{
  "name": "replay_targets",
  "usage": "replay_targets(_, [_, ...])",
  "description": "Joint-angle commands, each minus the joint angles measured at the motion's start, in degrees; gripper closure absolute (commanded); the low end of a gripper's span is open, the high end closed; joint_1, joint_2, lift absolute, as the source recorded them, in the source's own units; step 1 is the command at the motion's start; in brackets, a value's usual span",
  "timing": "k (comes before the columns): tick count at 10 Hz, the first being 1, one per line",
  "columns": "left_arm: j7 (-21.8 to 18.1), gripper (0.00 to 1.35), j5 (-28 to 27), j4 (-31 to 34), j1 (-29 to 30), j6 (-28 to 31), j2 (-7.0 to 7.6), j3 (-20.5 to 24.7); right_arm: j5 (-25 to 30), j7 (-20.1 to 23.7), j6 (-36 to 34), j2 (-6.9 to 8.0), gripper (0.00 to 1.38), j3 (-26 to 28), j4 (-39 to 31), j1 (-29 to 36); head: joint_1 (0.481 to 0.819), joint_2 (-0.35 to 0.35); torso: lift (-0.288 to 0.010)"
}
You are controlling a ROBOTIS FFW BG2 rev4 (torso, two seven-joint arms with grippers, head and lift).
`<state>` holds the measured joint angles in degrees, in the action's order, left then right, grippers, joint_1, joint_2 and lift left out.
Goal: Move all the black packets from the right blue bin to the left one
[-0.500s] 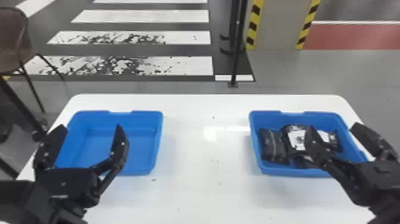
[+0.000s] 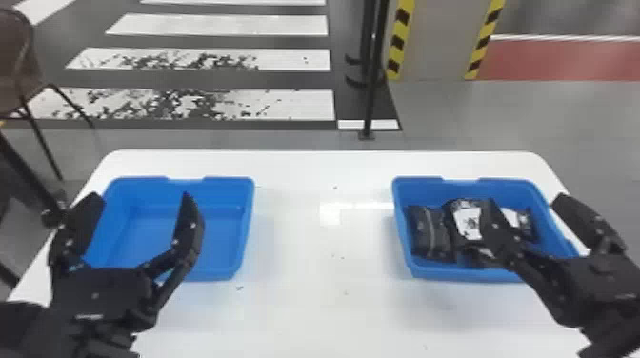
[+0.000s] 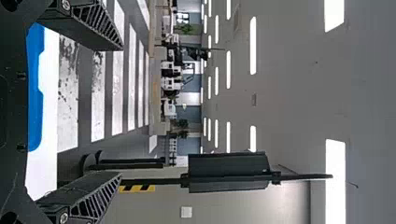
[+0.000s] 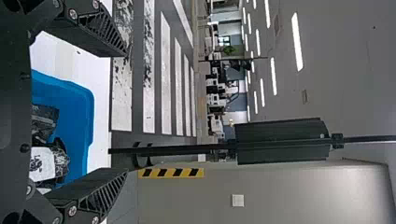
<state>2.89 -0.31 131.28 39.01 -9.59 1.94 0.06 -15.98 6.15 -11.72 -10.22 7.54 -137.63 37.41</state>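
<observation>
Fingers spread wide and empty, the right gripper hangs above the right blue bin, where black packets lie bunched; it should straddle one, clear the walls and squeeze gently before lifting. The left gripper, also open and empty, hangs above the left blue bin, across the white table.

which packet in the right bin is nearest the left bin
The leftmost, pale-striped packet, beside the left wall of the right bin; the others lie farther right, some showing white patches.
</observation>
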Motion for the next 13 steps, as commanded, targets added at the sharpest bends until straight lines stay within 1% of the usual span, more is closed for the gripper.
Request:
replay_targets(1, [0.0,0.08,0.4,0.0,0.1,0.9,0.0,0.1,-0.1,0.0,0.2,0.03,0.15,0.0,0.3,0.0,0.695,-0.011,-0.14])
replay_targets(4, [0.0,0.08,1.2,-0.1,0.1,1.7,-0.09,0.3,-0.5,0.3,0.6,0.03,0.16,0.0,0.5,-0.3,0.695,-0.009,-0.14])
replay_targets(5, [0.0,0.08,1.2,-0.1,0.1,1.9,-0.09,0.3,-1.0,0.2,-1.6,0.03,0.16,0.0,0.3,-0.9,0.695,-0.007,-0.14])
replay_targets(7, [0.0,0.08,1.8,-0.1,-0.1,2.7,-0.09,0.2,-2.0,-0.3,-9.2,-0.32,0.16,0.0,0.7,-4.4,0.695,-0.004,-0.14])
replay_targets(9, [0.0,0.08,3.1,-0.1,-0.2,3.5,0.17,-0.3,-2.1,-0.3,-17.8,-0.68,0.2,0.0,2.4,-9.0,0.695,-0.003,-0.14])
replay_targets(11, [0.0,0.09,3.4,-0.1,-0.2,3.1,0.17,-0.4,-1.6,-0.3,-27.5,-0.94,0.2,0.0,5.2,-14.9,0.695,-0.007,-0.14])
replay_targets(13, [0.0,0.09,3.7,-0.1,-0.2,3.1,0.35,-0.6,-0.1,-0.3,-34.3,-1.12,0.2,0.0,9.7,-20.8,0.695,-0.017,-0.14])
